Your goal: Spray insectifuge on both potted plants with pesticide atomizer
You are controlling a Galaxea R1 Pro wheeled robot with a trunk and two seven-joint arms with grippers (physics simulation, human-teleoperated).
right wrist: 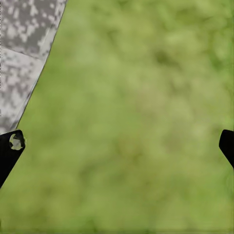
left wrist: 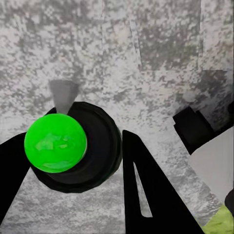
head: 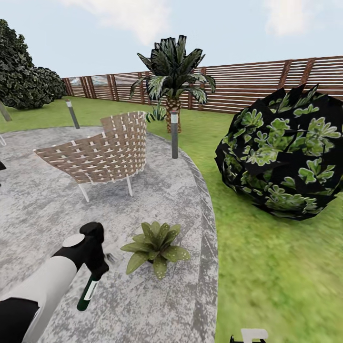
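On the patio (head: 43, 214) my left gripper (head: 96, 267) is shut on the pesticide atomizer (head: 88, 291), a dark green bottle with a white label that hangs tilted below the fingers. In the left wrist view the atomizer (left wrist: 92, 146) appears as a black body with a bright green ball, between the black fingers (left wrist: 146, 190) of the left gripper (left wrist: 80, 163). A faint grey cone sticks out from the black body. One potted plant (head: 155, 245), a low rosette of pointed green leaves, stands just right of the atomizer, its pot hidden by the leaves. Over grass, my right gripper (right wrist: 117, 146) is open and holds nothing.
A wicker chair (head: 102, 152) stands behind the plant. Two short bollard lights (head: 174, 133) (head: 72, 113) rise by the patio rim. On the lawn to the right sits a big dark bush (head: 286, 157). A palm (head: 172, 81) and a slatted fence (head: 267, 81) stand at the back.
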